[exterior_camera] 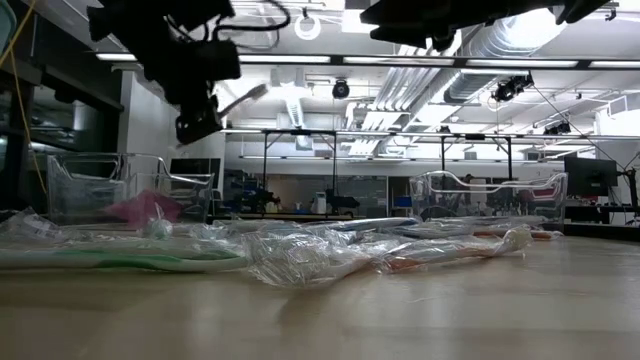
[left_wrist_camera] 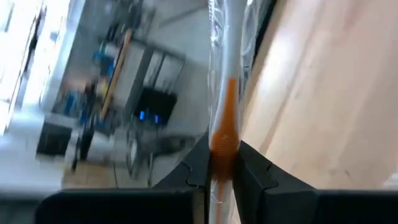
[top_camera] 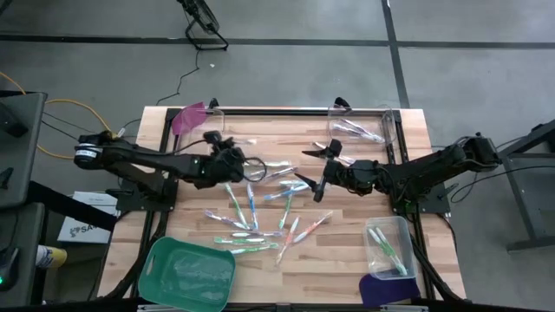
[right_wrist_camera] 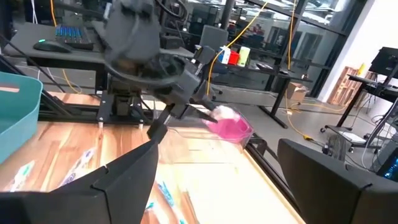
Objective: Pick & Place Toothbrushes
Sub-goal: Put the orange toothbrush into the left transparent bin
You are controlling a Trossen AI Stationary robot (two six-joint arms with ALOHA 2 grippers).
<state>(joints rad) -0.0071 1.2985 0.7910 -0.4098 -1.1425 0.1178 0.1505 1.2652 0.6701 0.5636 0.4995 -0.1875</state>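
- On the wooden worktop (top_camera: 347, 269), both dark arms are reaching toward the middle, where a loose scatter of wrapped toothbrushes (top_camera: 260, 217) is lying; roughly a dozen are showing there, though the exact count is unclear.
- Four containers are sitting at the corners: a teal bin (top_camera: 186, 273) near the left arm, a clear bin with a pink lid (top_camera: 192, 117) at the far left, a clear bin (top_camera: 368, 126) at the far right already holding a few brushes, and a clear tub (top_camera: 390, 247) at the near right with a few more, a purple lid (top_camera: 386, 290) lying beside it.
- The left gripper (left_wrist_camera: 222, 167) is hanging above the pile with its fingers clamped on one orange-handled toothbrush (left_wrist_camera: 225, 118), lifted clear of the wood: the carry step, by my reading.
- Next move is likely calling for swinging that brush over a bin and releasing it.
- The right gripper (top_camera: 316, 169) is hovering over the pile's right edge, fingers wide apart and holding nothing, probably waiting.
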